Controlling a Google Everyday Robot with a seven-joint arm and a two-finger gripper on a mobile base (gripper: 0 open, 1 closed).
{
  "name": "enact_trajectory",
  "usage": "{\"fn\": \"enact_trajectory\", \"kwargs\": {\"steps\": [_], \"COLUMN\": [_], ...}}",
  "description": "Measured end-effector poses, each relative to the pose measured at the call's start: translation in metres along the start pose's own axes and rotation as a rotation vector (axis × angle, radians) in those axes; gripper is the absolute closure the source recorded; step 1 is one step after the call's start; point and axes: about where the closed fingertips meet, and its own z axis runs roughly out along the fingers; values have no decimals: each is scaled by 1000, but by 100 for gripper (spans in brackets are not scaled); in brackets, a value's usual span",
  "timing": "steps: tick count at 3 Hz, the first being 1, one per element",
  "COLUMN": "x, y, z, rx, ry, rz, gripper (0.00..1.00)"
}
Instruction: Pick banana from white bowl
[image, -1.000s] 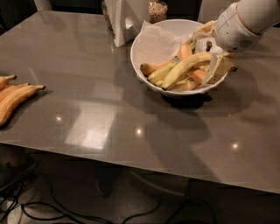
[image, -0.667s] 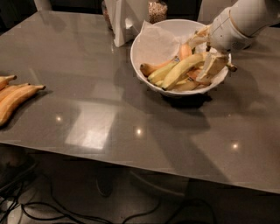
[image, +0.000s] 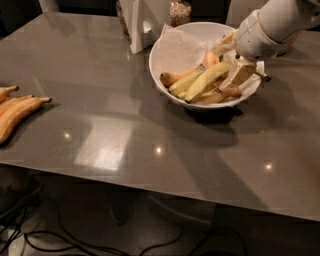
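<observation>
Bananas fill the bowl (image: 156, 56), which sits on the far right part of the table (image: 150, 130) and is lined with paper (image: 182, 49). We see the banana (image: 205, 80), pale yellow-green, lying slantwise on top of the shorter fruit (image: 172, 78), its dark-tipped stem (image: 263, 77) poking past the right rim. The gripper (image: 233, 61) is down inside the bowl's right side, at the banana's upper end. It is still spread, not yet clamped on the fruit. An orange bunch (image: 17, 110) lies well apart at the left edge.
</observation>
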Motion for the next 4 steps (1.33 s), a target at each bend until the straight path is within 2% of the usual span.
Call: {"fn": "enact_trajectory", "kwargs": {"steps": [2,3,4], "x": [-1,-3,-7], "y": [0,1,1], "z": [3,5,6], "rx": [-5,-10,-13], "ry": [-5,-9,-16], "rz": [2,-3,-12], "gripper": [53,54,73]}}
